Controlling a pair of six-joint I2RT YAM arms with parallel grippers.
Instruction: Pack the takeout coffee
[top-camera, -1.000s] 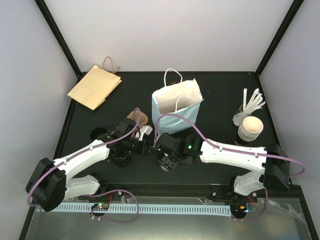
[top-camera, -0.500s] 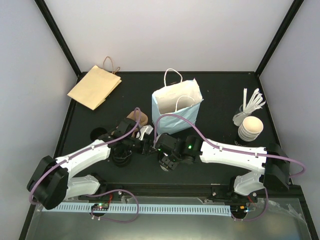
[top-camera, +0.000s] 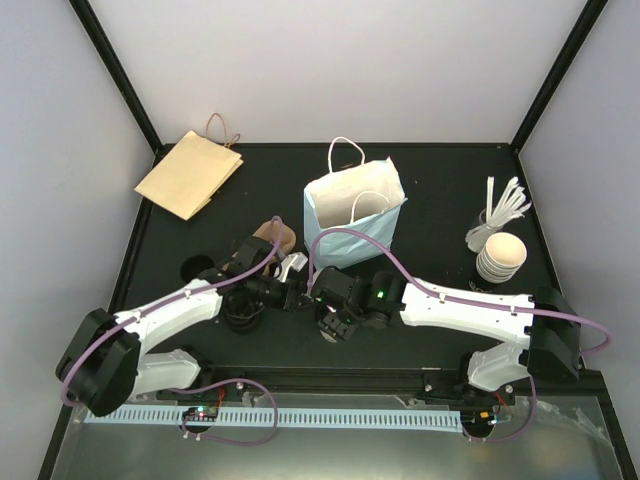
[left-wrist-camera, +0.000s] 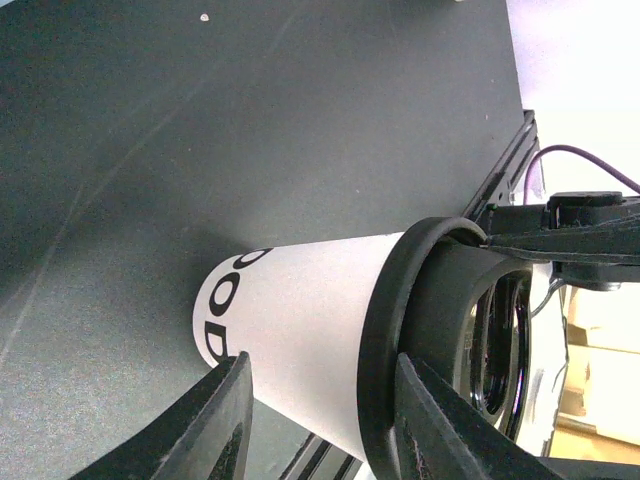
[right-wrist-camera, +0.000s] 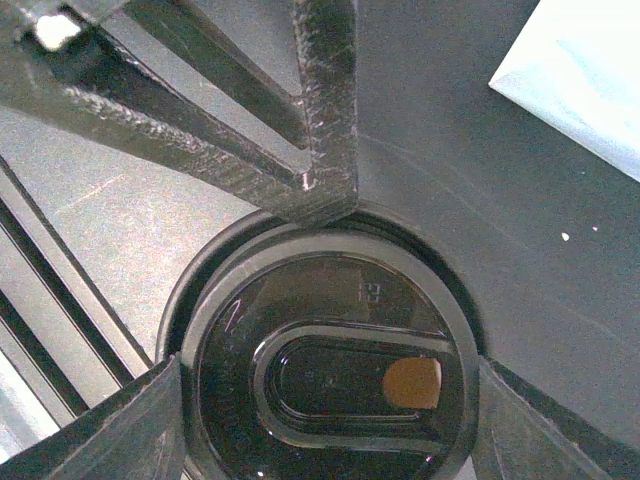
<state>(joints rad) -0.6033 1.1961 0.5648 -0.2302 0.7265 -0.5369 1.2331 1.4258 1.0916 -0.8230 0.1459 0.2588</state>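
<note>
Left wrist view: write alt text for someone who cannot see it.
A white paper cup with a black lid lies sideways between the fingers of the left gripper, over a dark table. Black lettering marks its narrow end.

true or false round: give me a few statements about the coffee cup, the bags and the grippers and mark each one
1. The takeout coffee has its black lid on. True.
2. The white paper bag lies flat on the table. False: it stands upright with its mouth open; the brown paper bag is the flat one.
3. The left gripper grips the cup by its white body. True.
4. The coffee is already inside the white bag. False: it is held in front of the bag, outside it.
5. The stack of lidless cups sits on the table's left side. False: it is on the right.
</note>
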